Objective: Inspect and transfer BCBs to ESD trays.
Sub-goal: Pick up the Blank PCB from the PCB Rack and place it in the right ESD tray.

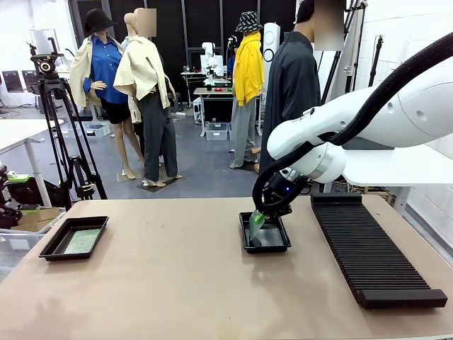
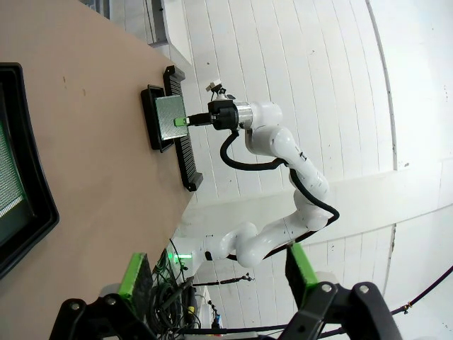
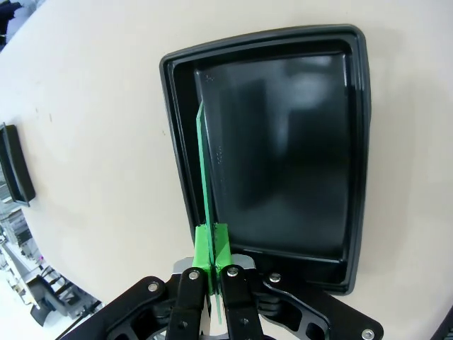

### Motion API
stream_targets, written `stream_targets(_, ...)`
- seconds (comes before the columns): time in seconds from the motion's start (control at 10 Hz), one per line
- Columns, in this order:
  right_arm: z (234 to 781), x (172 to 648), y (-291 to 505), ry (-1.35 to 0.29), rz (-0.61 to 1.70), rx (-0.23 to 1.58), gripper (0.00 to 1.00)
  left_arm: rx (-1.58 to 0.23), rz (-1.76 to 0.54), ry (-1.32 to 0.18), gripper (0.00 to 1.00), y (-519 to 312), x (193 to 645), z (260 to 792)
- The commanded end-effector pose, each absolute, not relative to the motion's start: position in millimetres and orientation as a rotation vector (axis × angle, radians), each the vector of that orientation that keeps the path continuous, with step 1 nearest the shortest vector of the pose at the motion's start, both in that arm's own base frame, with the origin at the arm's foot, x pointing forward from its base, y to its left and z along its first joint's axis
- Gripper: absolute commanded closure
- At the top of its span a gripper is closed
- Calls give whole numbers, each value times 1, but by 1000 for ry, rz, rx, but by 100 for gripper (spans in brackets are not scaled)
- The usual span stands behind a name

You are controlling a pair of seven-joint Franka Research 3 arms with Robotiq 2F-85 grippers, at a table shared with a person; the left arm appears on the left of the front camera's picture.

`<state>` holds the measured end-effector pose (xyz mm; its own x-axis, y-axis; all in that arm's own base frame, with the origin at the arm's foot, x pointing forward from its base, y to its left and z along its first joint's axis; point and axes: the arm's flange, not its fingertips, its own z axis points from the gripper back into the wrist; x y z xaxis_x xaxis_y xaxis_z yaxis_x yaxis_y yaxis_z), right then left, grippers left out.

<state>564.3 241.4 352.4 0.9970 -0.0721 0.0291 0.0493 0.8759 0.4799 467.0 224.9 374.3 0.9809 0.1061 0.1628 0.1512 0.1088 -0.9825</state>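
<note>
My right gripper (image 1: 263, 212) (image 3: 212, 249) is shut on the edge of a green BCB (image 1: 256, 225) (image 3: 205, 170). It holds the board tilted on edge over the middle black ESD tray (image 1: 244, 244) (image 3: 359, 142), close to one long wall. I cannot tell whether the board touches the floor. That tray's floor is bare. A second ESD tray (image 1: 51, 244) (image 2: 32, 202) at the table's left has a BCB (image 1: 81, 241) (image 2: 7, 188) lying flat in it. My left gripper (image 2: 219, 273) hangs open and holds nothing, beside that left tray.
A long black ribbed rack (image 1: 371, 251) (image 2: 180, 145) lies along the table's right side, next to the middle tray. A mannequin in dark clothes (image 1: 294, 85) stands behind the far edge. Bare tabletop lies between the two trays and along the front.
</note>
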Motion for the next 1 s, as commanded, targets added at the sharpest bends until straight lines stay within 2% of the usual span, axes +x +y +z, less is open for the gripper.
stream_targets(0.0, 346, 567, 245, -39, -30, 452, 100, -1465, -36, -219, 0, 225, 468, 377)
stream_targets(0.4, 338, 568, 242, -51, -28, 473, 98, -1465, -36, -219, 0, 225, 468, 377)
stream_targets(0.5, 338, 568, 240, -52, -32, 476, 88, -1465, -36, -219, 0, 225, 468, 377)
stream_targets(0.6, 339, 568, 238, -52, -34, 476, 73, -1465, -36, -219, 0, 225, 468, 377)
stream_targets(0.9, 355, 573, 248, -44, -15, 422, 18, -1465, -36, -219, 0, 225, 468, 377)
